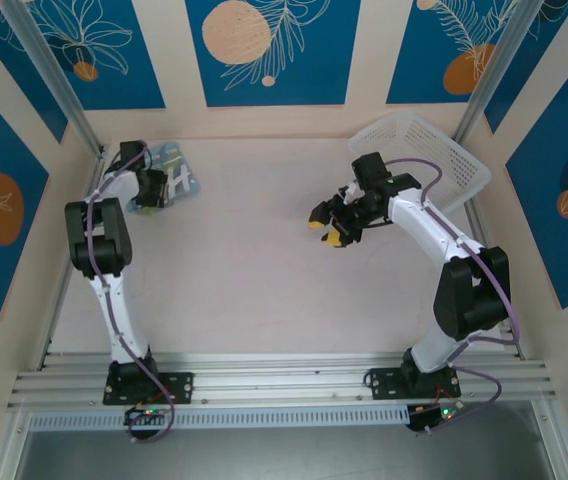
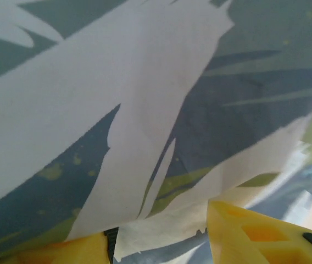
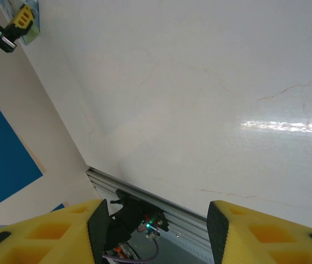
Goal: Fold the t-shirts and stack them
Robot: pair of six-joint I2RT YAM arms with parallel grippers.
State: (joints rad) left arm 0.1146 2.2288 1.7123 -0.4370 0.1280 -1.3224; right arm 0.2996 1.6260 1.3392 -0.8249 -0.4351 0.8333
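A light blue t-shirt (image 1: 177, 172) with a white and green leaf-like pattern lies folded in the table's far left corner. My left gripper (image 1: 154, 190) is down on it. In the left wrist view the shirt's cloth (image 2: 145, 110) is pressed close to the camera and hangs between the spread yellow fingers (image 2: 255, 236); the left gripper (image 2: 157, 234) is open. My right gripper (image 1: 332, 225) hovers over bare table right of centre. In the right wrist view the right gripper (image 3: 157, 212) is open with nothing between its fingers.
A white perforated basket (image 1: 434, 150) leans tilted in the far right corner, behind the right arm. An aluminium rail (image 1: 284, 385) runs along the near edge, and metal posts stand at both far corners. The table top (image 1: 254, 260) between the arms is bare.
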